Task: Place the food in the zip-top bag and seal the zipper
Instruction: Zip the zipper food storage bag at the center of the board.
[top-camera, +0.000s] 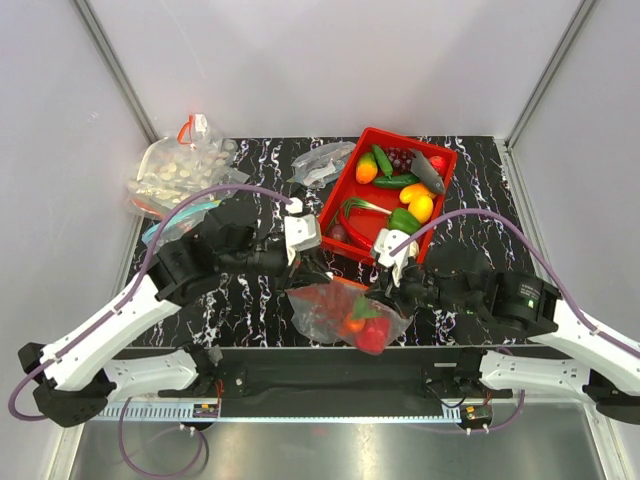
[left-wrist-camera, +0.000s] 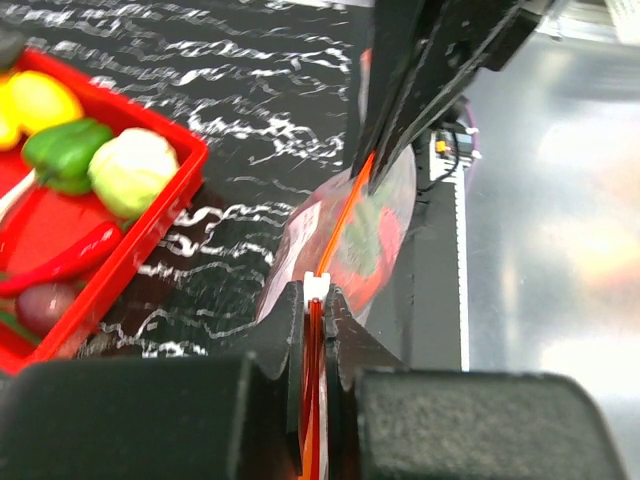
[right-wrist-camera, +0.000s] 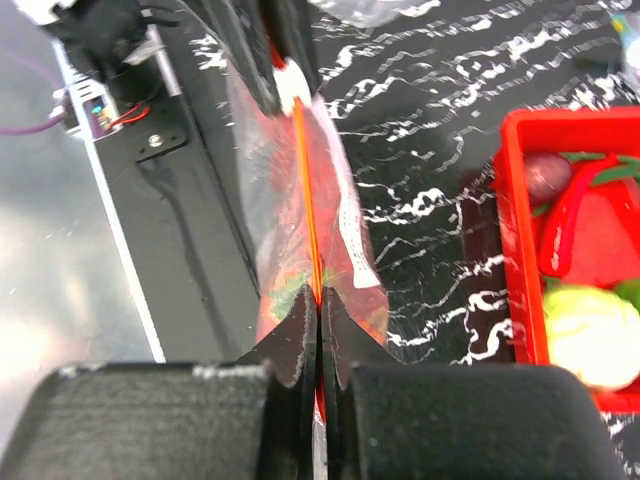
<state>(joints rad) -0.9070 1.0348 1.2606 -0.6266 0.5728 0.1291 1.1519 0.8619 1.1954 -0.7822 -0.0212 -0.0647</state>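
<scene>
White panel walls (top-camera: 330, 60), aluminium corner posts (top-camera: 117, 65), black white-veined tabletop (top-camera: 485, 165), brushed-metal surface (top-camera: 350, 450) along near edge.

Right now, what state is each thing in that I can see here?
Zip-top bag: hanging from both jaws, food inside.
Zipper: stretched taut, pinched at both ends; whether it is fully sealed, cannot tell.
Left jaws: shut on the zipper.
Right jaws: shut on the zipper.
Red tray: holds several toy foods.
</scene>
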